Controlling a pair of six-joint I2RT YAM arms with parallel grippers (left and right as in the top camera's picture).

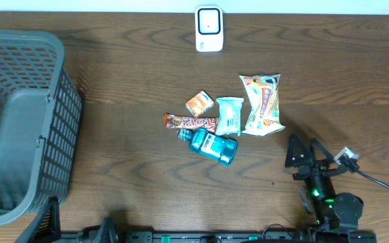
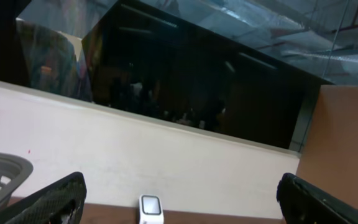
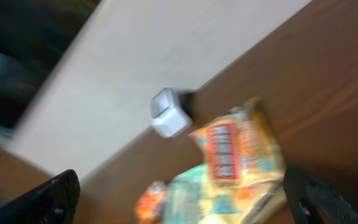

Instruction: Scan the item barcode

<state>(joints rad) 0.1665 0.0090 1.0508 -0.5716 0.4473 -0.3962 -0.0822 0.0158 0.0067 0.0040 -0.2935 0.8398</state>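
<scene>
Overhead: scanner (image 1: 209,29) at the far edge; snack bag (image 1: 263,103) mid-table beside a teal pouch (image 1: 229,115), open wood around. Right gripper (image 1: 302,150) is near, apart.
Left wrist: left gripper (image 2: 179,186) jaws wide, empty.
Right wrist: jaws wide, empty; blurred snack bag ahead.

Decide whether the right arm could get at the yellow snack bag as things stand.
Probably yes: the open right gripper sits close to the snack bag, with only bare table between them.
</scene>
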